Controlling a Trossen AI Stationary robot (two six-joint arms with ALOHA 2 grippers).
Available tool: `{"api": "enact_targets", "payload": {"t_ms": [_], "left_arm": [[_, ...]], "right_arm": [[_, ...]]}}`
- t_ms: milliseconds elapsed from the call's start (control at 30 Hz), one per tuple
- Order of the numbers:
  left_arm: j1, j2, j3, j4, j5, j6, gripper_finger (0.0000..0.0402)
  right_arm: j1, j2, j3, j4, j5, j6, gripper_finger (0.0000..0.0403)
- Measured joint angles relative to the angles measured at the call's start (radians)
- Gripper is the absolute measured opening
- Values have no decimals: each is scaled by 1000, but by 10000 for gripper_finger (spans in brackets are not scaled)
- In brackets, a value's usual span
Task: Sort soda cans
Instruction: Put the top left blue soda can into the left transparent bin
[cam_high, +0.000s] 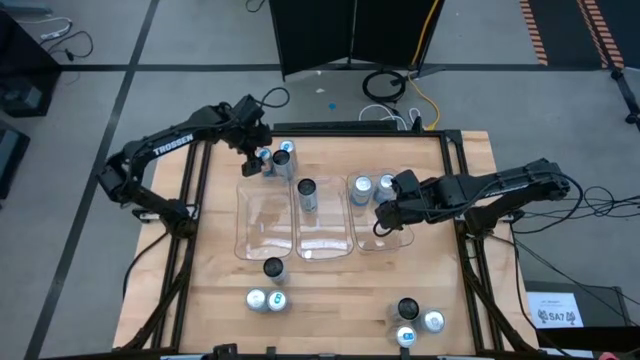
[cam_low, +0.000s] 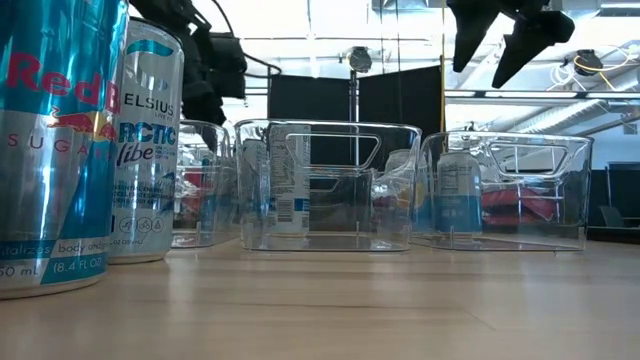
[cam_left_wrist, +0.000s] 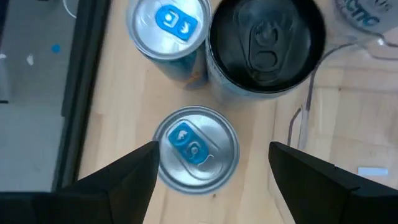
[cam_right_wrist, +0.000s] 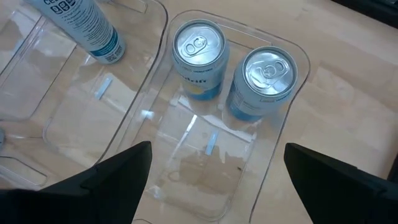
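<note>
Three soda cans stand on their bases in a cluster at the table's far left: a blue-tabbed can (cam_left_wrist: 196, 149), a second blue-tabbed can (cam_left_wrist: 169, 26) and a dark-topped can (cam_left_wrist: 266, 43). My left gripper (cam_left_wrist: 211, 180) hovers open over them, slanting down, its fingers on either side of the nearer blue-tabbed can's top without touching it; in the high view my left gripper (cam_high: 252, 158) is beside the cluster (cam_high: 280, 160). My right gripper (cam_right_wrist: 214, 180) hangs open above the right clear tray (cam_high: 385, 240), where two silver-topped cans (cam_right_wrist: 199, 46) (cam_right_wrist: 268, 70) stand upright at its far end.
The middle tray (cam_high: 325, 240) holds one upright dark-topped can (cam_high: 307, 190); the left tray (cam_high: 262, 225) has nothing in it. More cans stand near the front edge: three at the left (cam_high: 270, 290) and three at the right (cam_high: 415, 322). Black rails frame the table.
</note>
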Motion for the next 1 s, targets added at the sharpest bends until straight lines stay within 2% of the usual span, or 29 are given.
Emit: {"api": "enact_targets", "payload": {"t_ms": [433,1000], "left_arm": [[0,68,5,46,-17,1,312],[-3,-33,-4,-65,-4,-80,312]], "right_arm": [[0,0,0,3,0,-23,358],[0,0,0,7,-2,-23,358]]}}
